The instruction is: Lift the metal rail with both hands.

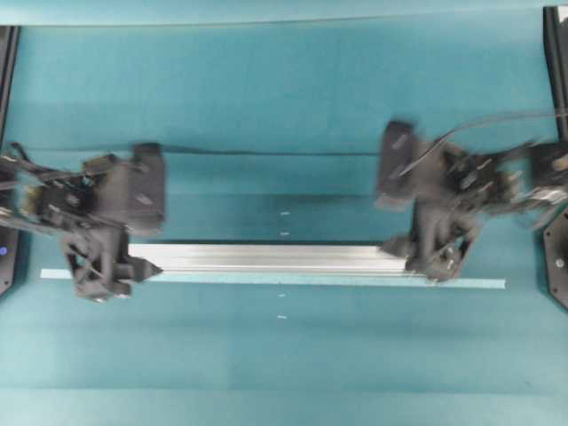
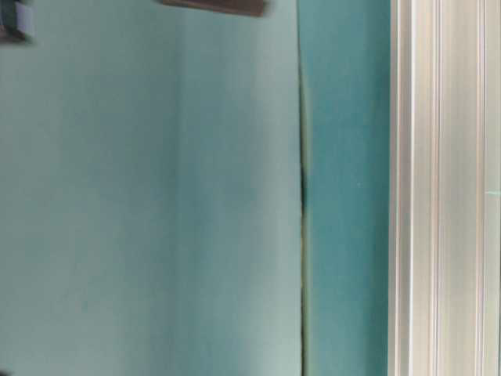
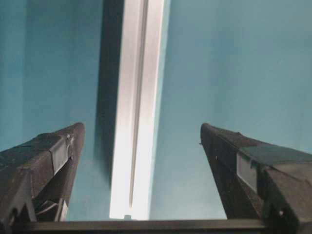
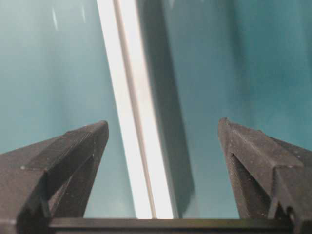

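Metal rail lies flat on the teal surface — one gripper at each end. Left gripper and right gripper both have fingers spread wide, straddling the rail, gripping nothing.

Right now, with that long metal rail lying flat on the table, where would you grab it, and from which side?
Near its two ends, from above. The metal rail is long, straight and narrow, so one hold per end should keep it level. Each open end effector, left and right, has the rail running between its fingers, which could close across its narrow width.
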